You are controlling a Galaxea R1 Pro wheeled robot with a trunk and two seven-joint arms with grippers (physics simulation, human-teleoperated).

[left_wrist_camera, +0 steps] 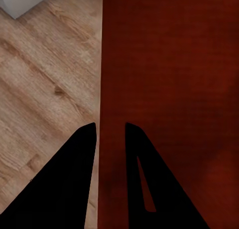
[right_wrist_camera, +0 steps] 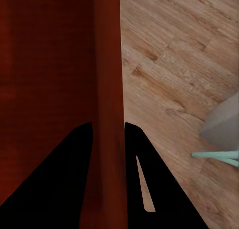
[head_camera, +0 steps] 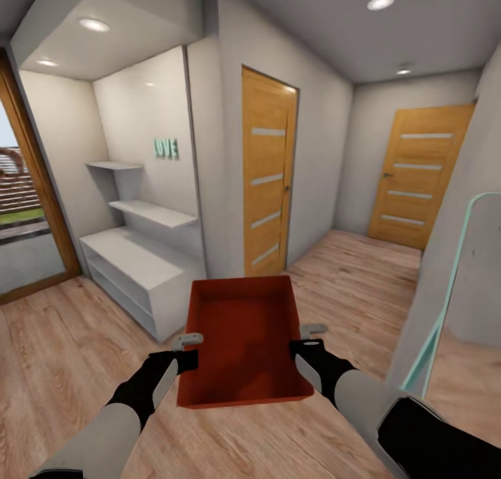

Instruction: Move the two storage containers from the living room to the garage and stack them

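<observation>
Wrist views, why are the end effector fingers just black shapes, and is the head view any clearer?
Left wrist view: fingers are flat black silhouettes astride the bin wall, no shading. Right wrist view: same black fingers, bin wall between them. Head view: wide-angle bend in the walls, ceiling spots glaring, yet both end effectors, left and right, read clearly.

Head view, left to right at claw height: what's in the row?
Left claw on the wall → storage container → right claw on the opposite wall → mint-framed mirror.
</observation>
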